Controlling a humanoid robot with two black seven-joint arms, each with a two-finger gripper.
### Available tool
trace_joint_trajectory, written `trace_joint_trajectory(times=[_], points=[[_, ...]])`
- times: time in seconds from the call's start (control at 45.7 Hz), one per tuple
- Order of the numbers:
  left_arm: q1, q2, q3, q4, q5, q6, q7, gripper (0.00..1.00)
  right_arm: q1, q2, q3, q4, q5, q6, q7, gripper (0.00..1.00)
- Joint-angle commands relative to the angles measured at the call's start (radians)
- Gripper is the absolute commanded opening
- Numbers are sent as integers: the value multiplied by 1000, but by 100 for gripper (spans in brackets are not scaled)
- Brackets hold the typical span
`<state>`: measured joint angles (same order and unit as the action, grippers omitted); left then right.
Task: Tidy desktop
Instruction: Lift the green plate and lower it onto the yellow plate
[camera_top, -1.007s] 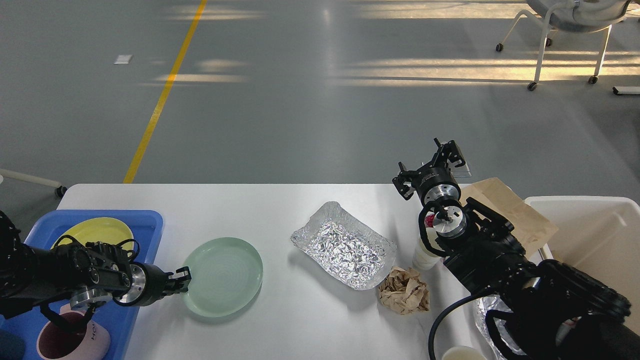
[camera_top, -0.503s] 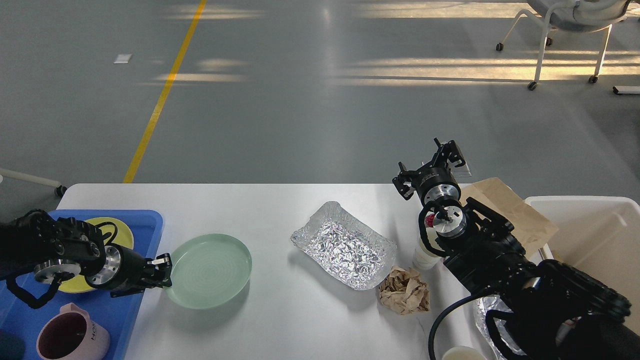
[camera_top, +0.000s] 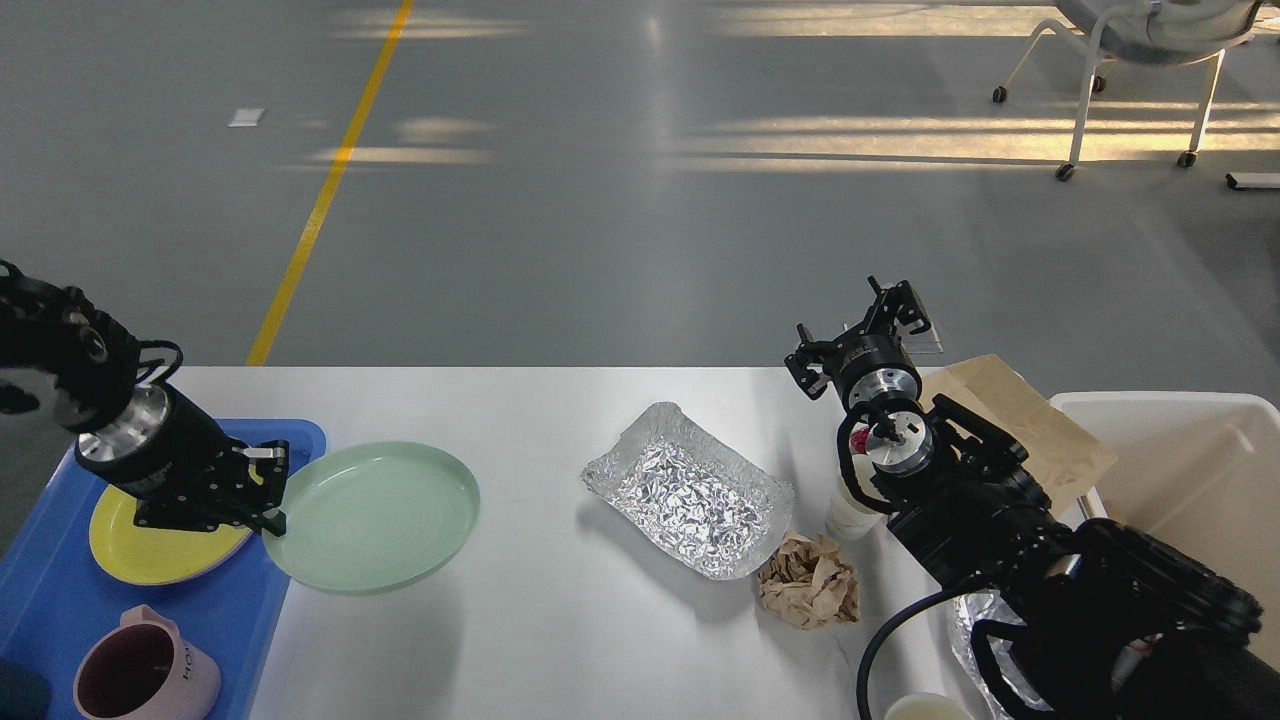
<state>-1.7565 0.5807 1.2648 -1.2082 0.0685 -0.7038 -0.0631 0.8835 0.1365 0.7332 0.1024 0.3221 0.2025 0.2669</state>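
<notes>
We record a large white rectangular desktop (camera_top: 560, 640) with rounded corners, filling the lower half of the head view.

Left end: a blue plastic tray (camera_top: 40, 600) holding a round yellow plate (camera_top: 150, 545) and a pink mug (camera_top: 140, 675) with dark lettering, its inside showing nothing. Our left gripper (camera_top: 268, 490) clamps the left rim of a round pale green plate (camera_top: 375, 515); the plate is tilted and overlaps the tray's right edge, with its shadow on the desktop beneath.

Centre: a crumpled aluminium foil tray (camera_top: 690, 490), with nothing in it that we can see. Just beside its near right corner lies a crumpled brown paper ball (camera_top: 810, 580).

Right: a white bottle with a red cap, partly hidden by our right arm, contents not visible. Our right gripper (camera_top: 862, 325) stands above the far edge with its fingers spread apart, gripping nothing. A flat brown paper bag (camera_top: 1020, 420) leans onto an off-white plastic bin (camera_top: 1200, 450).
</notes>
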Motion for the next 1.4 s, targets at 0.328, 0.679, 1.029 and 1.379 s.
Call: trace_joint_trajectory(times=[0.328, 0.679, 1.029, 1.379], points=[[-612, -36, 172, -120, 70, -256, 0, 0, 0, 0, 0, 0, 0, 0, 0, 100], [-948, -97, 203, -162, 73, -256, 0, 0, 0, 0, 0, 0, 0, 0, 0, 100], [-1019, -111, 225, -172, 86, -256, 2, 0, 0, 0, 0, 0, 0, 0, 0, 100], [-733, -44, 378, -163, 106, -256, -3, 0, 0, 0, 0, -1, 0, 0, 0, 100]])
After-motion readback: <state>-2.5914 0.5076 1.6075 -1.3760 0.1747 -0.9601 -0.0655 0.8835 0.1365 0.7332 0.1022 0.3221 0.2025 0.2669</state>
